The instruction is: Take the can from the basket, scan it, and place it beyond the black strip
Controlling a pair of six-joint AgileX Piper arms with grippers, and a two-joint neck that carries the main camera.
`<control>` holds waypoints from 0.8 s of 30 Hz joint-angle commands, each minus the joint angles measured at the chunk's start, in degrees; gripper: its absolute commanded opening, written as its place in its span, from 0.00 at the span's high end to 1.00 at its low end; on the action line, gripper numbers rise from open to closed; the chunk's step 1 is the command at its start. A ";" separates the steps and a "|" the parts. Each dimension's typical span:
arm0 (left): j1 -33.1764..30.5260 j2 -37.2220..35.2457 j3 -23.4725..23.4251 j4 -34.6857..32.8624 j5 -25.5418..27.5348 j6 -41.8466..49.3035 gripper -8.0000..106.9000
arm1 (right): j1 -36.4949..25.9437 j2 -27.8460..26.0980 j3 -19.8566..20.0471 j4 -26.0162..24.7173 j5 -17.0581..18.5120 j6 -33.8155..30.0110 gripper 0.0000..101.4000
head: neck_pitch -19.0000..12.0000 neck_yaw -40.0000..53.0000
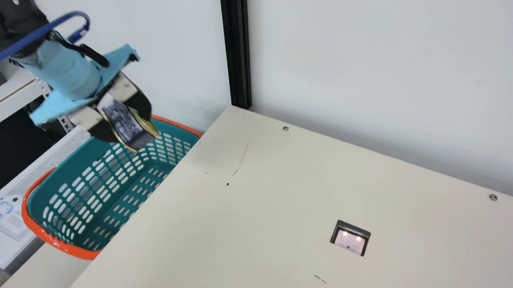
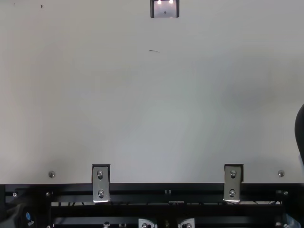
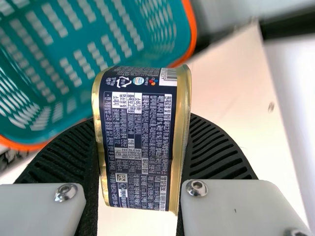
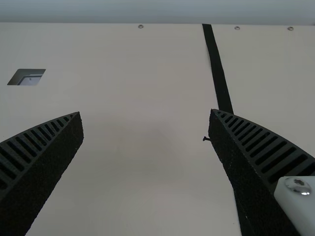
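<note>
Can (image 3: pixel 138 142) gripped in the left hand (image 1: pixel 126 123), basket (image 3: pixel 191 29) and counter (image 3: pixel 231 88) behind it.
Black ribbed fingers (image 3: pixel 216 152) press both sides of the can, gold-rimmed with a navy, densely printed label; the orange-rimmed teal basket sits along one counter edge, a dark post (image 3: pixel 290 22) rises by the corner, and a screw (image 3: pixel 271 106) lies just inside the adjoining edge.

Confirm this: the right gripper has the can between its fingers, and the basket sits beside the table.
Not quite: the left gripper has the can between its fingers, as the left wrist view shows; the right gripper is open and empty. The basket does sit beside the table.
</note>
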 commanded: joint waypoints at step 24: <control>-1.99 0.51 22.93 -22.96 -0.02 13.39 0.84 | 0.00 0.00 0.00 0.00 0.00 0.00 0.00 | -2.64 1.40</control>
